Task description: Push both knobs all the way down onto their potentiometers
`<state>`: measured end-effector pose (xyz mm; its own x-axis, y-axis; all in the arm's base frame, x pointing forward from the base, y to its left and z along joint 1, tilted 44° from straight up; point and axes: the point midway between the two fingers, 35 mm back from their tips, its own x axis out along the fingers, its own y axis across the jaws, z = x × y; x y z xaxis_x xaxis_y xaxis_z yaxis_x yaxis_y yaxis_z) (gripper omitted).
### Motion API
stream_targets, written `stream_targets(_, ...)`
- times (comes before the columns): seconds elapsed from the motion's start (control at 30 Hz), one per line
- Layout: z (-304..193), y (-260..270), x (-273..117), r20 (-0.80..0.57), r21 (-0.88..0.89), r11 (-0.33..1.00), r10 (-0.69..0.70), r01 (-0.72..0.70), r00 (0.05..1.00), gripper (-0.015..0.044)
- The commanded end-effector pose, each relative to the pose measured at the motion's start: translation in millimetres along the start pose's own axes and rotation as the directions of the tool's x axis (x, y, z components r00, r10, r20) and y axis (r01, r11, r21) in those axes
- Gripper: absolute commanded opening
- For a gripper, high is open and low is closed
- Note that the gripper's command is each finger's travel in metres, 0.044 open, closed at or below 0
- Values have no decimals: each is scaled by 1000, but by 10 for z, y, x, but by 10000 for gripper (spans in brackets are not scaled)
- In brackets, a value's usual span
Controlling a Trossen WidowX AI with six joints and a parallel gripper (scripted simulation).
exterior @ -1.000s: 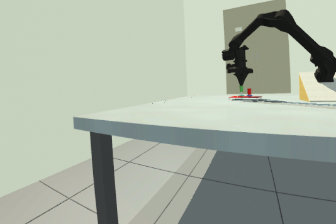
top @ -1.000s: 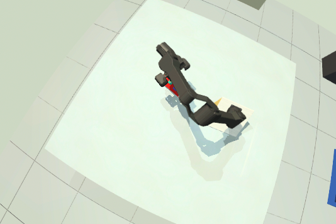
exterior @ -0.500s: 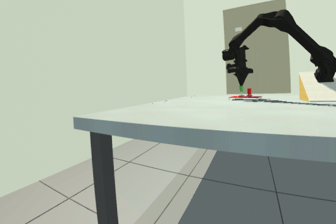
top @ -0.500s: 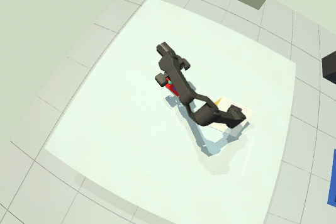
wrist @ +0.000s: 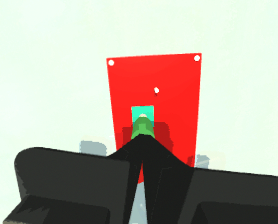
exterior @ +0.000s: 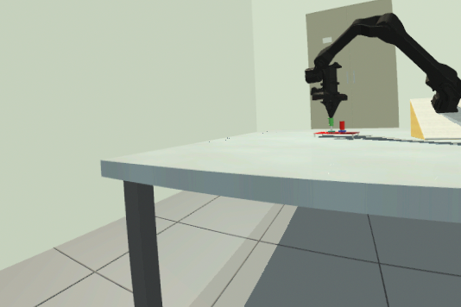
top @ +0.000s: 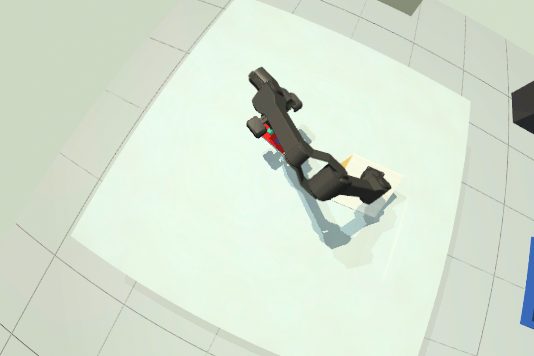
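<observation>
The red circuit board (top: 272, 143) (exterior: 354, 133) (wrist: 175, 75) stands on short legs. The green knob (exterior: 331, 122) (wrist: 143, 128) is upright over the teal potentiometer (exterior: 331, 131) (wrist: 143, 110), with pale shaft showing between them in the exterior view. The red knob (exterior: 342, 125) stands close down on the blue potentiometer (exterior: 342, 131), no gap visible; it is hidden in the wrist view. My gripper (exterior: 331, 116) (wrist: 144, 140) is shut, fingertips together and pointing down, at the top of the green knob; whether they touch it is too small to tell. The arm hides the fingertips in the top view.
The arm's base stands on a pale wedge-shaped block (top: 353, 161) (exterior: 425, 121) at the right in the exterior view. The arm's forearm passes over the board in the top view. A small white pin (wrist: 156, 90) stands on the board beyond the teal potentiometer.
</observation>
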<state>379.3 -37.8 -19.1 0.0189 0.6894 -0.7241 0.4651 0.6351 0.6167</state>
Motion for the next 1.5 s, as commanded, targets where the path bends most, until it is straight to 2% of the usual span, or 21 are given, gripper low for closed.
stream_targets(0.0, -1, 13, 39, -3, 2, 1000, 5, -5, 1000, 0)
stream_targets(1.47, -2, 15, 157, -3, 2, 1000, 6, -6, 1000, 0)
